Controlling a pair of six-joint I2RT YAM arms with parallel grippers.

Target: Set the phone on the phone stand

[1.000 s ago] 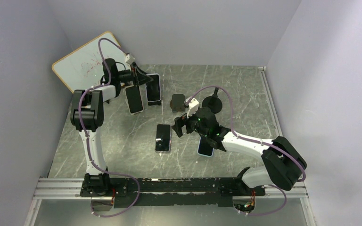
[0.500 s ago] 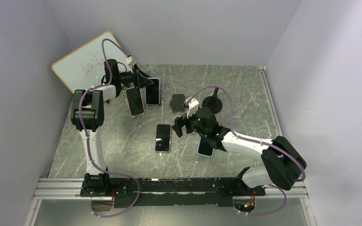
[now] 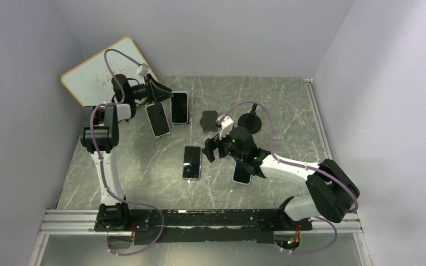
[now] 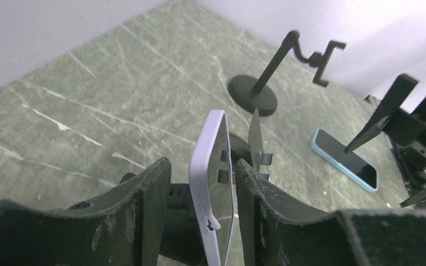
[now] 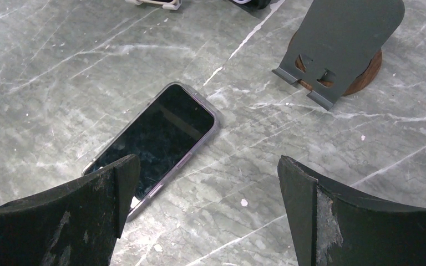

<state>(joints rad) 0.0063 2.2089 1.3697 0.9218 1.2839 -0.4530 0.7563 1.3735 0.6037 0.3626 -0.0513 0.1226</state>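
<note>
A lavender-cased phone [image 4: 211, 183] stands on edge between the fingers of my left gripper [image 4: 202, 166], leaning on a dark phone stand behind it. The jaws are open, with a gap on each side of the phone. In the top view this phone [image 3: 179, 107] is at the back left, with my left gripper [image 3: 161, 93] just left of it. My right gripper [image 5: 208, 177] hangs wide open over the table with nothing in it. A dark phone in a purple case [image 5: 155, 138] lies flat just beyond its left finger. A grey plate stand on a wooden base [image 5: 338, 44] stands empty.
Another dark phone [image 3: 158, 119] leans beside the lavender one. A black arm stand [image 3: 249, 121] is at the back centre. A blue-cased phone [image 3: 242, 176] lies flat under the right arm. A whiteboard [image 3: 97, 72] leans against the left wall.
My left gripper has opened off the lavender phone and drawn back to the left, leaving it propped on its stand. The right arm has hardly moved.
</note>
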